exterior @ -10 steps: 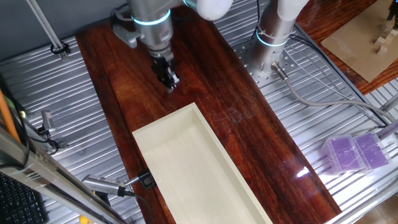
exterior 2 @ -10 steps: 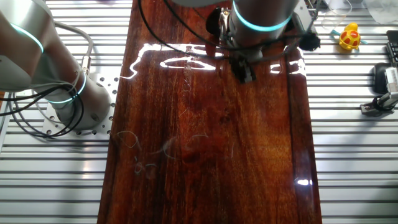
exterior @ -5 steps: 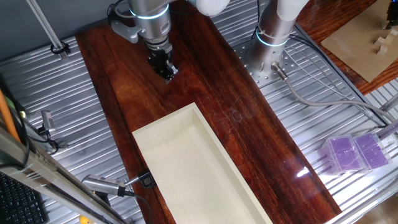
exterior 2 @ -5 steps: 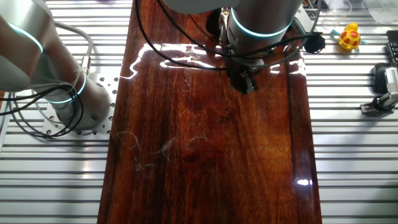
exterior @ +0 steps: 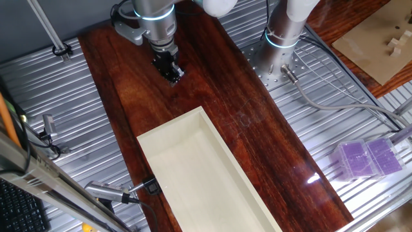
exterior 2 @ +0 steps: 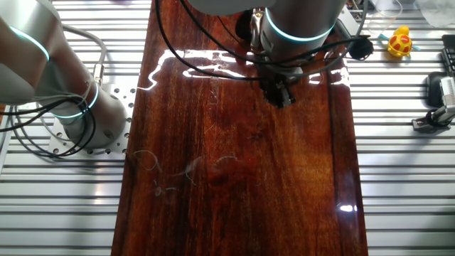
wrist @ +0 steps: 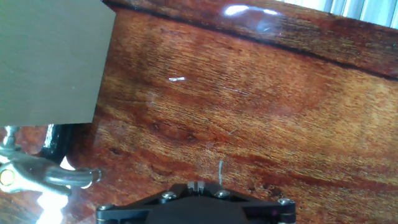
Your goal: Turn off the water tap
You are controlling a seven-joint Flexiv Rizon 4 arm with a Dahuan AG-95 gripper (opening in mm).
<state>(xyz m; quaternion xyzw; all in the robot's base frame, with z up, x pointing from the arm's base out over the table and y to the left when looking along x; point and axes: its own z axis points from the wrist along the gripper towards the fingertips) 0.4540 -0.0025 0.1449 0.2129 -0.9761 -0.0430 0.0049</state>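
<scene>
While the gripper (exterior: 172,75) hovered upper left over the wooden board (exterior: 257,148), its jaws looked pressed together. The tap (wrist: 37,174) lay lower left in the hand view; reaching it seemingly came next.

One cream tray (exterior: 193,174) sits at six o'clock on one of two wooden boards (exterior: 257,142), and one gripper (exterior: 168,69) hangs at eleven o'clock. At four o'clock lie two purple boxes (exterior: 368,158). One yellow duck (exterior 2: 399,43) shows at two o'clock in the other fixed view, and one robot base.
</scene>
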